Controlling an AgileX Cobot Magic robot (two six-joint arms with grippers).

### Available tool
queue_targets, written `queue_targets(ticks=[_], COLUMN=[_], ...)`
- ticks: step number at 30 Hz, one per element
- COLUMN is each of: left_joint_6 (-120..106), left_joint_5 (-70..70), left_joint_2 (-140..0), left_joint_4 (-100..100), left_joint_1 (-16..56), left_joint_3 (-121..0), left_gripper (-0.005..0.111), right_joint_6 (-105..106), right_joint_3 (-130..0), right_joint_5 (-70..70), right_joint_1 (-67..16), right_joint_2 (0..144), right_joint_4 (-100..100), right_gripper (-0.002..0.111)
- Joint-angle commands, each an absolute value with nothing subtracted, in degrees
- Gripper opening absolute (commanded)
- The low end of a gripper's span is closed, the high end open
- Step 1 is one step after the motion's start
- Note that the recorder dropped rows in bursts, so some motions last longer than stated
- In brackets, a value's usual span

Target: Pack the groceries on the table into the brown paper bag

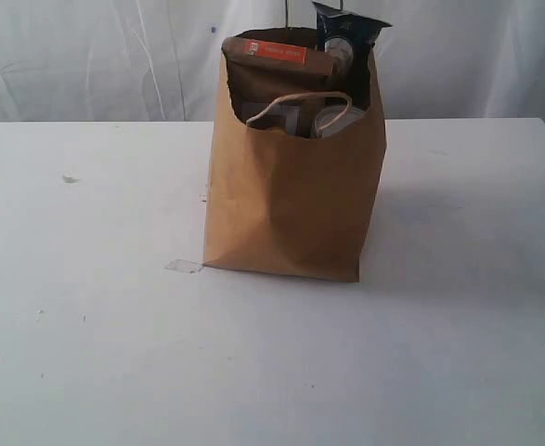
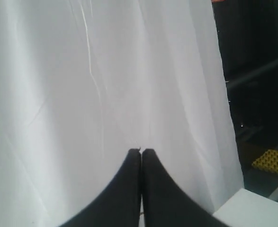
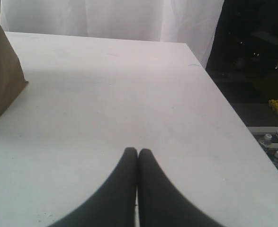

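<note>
The brown paper bag (image 1: 291, 204) stands upright mid-way across the white table (image 1: 86, 334); the brown pouch with orange label (image 1: 277, 56) pokes out at its far-left rim, the dark-ended spaghetti packet (image 1: 348, 32) at its far-right; a round lid (image 1: 337, 119) shows inside; the left gripper (image 2: 141, 152) is pressed together, empty, facing a white curtain (image 2: 82, 71); the right gripper (image 3: 138, 152), likewise closed on nothing, hangs over the tabletop right of the bag.
</note>
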State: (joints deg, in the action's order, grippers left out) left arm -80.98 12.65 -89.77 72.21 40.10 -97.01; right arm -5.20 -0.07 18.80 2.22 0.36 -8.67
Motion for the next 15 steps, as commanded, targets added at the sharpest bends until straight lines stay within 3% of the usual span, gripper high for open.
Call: queue_targets(ticks=[1, 6, 11, 15], left_joint_6=[-87.6, -99.7, -121.4, -121.4], left_joint_5=[12.4, 21.0, 41.6, 47.3], left_joint_2=[-84.0, -77.3, -74.4, -74.3], left_joint_4=[73.6, 76.4, 85.9, 85.6], left_joint_1=[40.1, 40.1, 39.9, 32.9], left_joint_3=[-93.5, -86.1, -77.8, -68.2], left_gripper=[0.0, 0.0, 0.0, 0.0], right_joint_6=[-4.9, -4.9, -4.9, -4.9], right_joint_3=[0.0, 0.0, 0.0, 0.0], right_joint_5=[18.2, 18.2, 18.2, 18.2], right_joint_1=[2.4, 2.4, 2.4, 2.4], right_joint_2=[0.0, 0.0, 0.0, 0.0], right_joint_4=[-8.7, -8.7, -8.7, -8.7], right_gripper=[0.0, 0.0, 0.0, 0.0])
